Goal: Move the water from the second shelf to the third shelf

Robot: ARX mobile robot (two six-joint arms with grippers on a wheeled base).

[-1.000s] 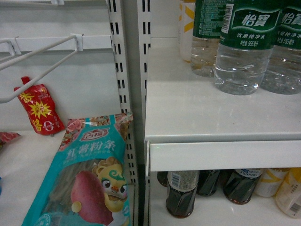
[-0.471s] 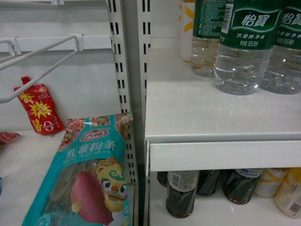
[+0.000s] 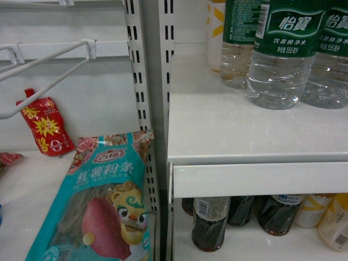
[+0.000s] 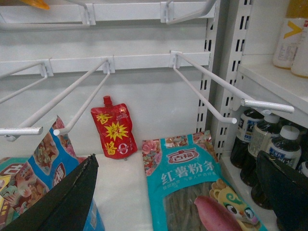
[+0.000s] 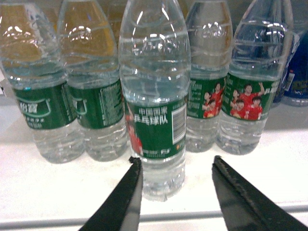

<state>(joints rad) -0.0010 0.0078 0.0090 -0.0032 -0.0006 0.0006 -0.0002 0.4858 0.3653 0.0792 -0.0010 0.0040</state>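
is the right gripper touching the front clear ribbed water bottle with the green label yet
Apart. The right wrist view shows the open right gripper short of the front clear ribbed green-labelled water bottle, with white shelf visible between fingertips and bottle.

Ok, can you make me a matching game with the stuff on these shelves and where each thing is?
Things:
1. water bottle
2. red sauce pouch
3. teal noodle bag
4. dark tea bottles

Places:
A. lying flat under the wire hooks
B. on the shelf below the water
C. right in front of the open right claw
D. standing against the back wall

Pairs: 1-C, 2-D, 3-A, 4-B

Clear glossy plastic water (image 5: 153, 96), smooth white shelf (image 5: 72, 183)
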